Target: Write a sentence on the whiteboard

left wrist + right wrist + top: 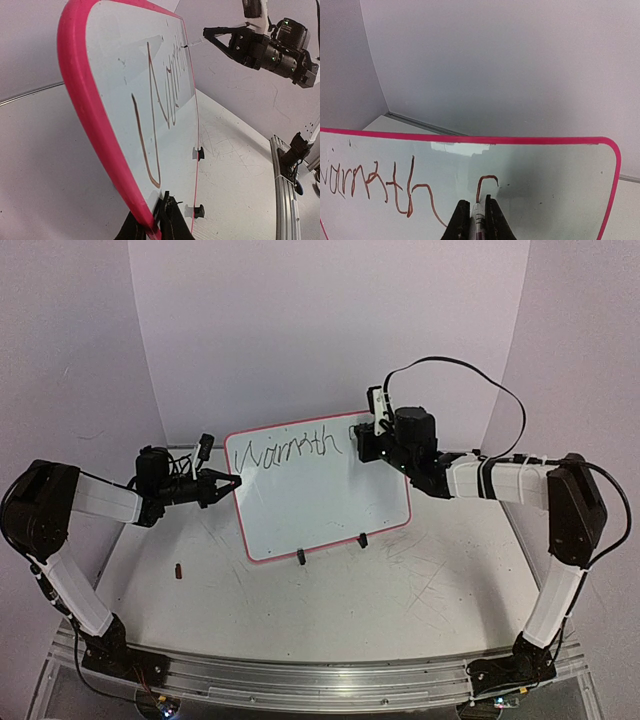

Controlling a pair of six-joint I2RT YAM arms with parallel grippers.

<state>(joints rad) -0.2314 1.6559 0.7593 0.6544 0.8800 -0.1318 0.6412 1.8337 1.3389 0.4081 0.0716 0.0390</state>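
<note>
Top external view, near to far: scratched grey desk (pixel 420 590), whiteboard (pixel 325 505) upright mid-desk, left pincer (pixel 228 481) clamped on its pink left edge, right pincer (pixel 362 437) closed around a marker (pixel 478 222) touching the board beside the sentence (pixel 290 452), legible as "Warmth".

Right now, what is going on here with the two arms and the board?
The left end effector is shut on the left edge of the whiteboard, which stands on the table. The right end effector is shut on a marker with its tip against the board. The sentence is unfinished: the first word, roughly "Warmth", runs along the top, and one small stroke of the next word stands beside it.
</note>
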